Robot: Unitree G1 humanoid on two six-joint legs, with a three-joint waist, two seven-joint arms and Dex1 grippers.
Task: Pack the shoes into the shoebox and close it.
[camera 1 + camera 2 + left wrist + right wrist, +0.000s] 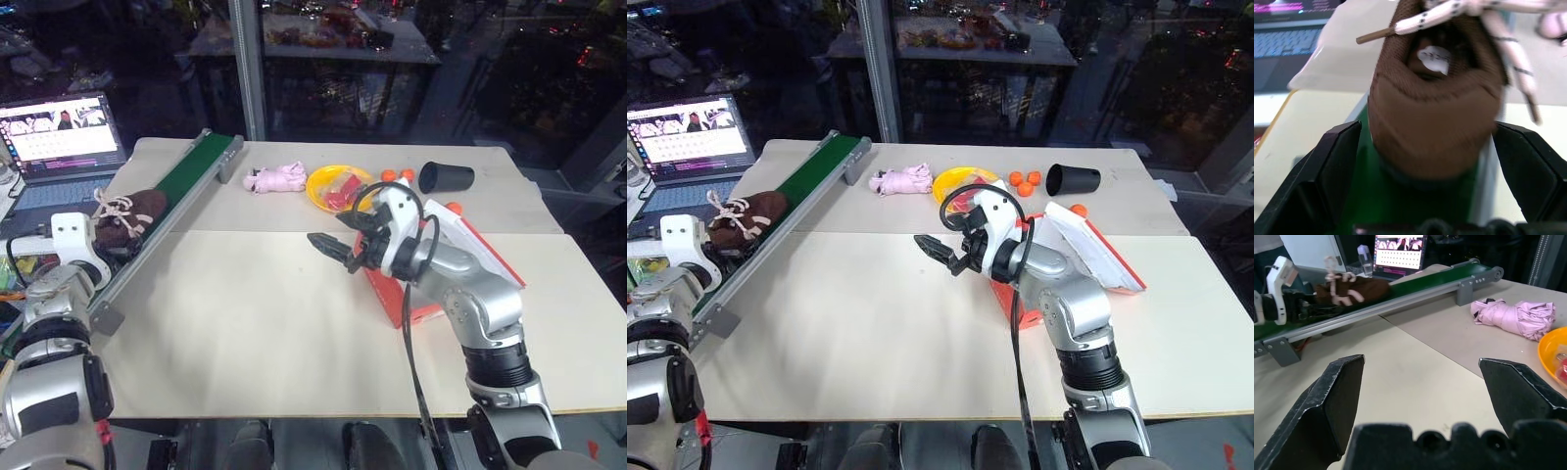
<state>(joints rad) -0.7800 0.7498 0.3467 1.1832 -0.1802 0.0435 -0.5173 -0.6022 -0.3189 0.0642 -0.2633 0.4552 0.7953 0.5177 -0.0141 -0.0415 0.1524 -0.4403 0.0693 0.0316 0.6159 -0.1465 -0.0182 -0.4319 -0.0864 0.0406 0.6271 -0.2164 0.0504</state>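
One dark brown fuzzy shoe [132, 211] with cream laces lies on the green belt of a conveyor [196, 181] at the table's left edge. My left gripper [1427, 128] is open, its two black fingers [1337, 161] standing on either side of the shoe's heel. The red-orange shoebox [423, 299] sits right of the table's middle with its white-lined lid [475, 245] raised. In front of the box, above the bare tabletop, my right gripper [331, 252] hangs open and empty, pointing left towards the conveyor.
Along the back of the table lie a pink soft bundle [279, 178], a yellow plate [321, 184] holding red pieces, some small orange balls [397, 175] and a black cup [446, 177] on its side. An open laptop [59, 132] stands at the far left.
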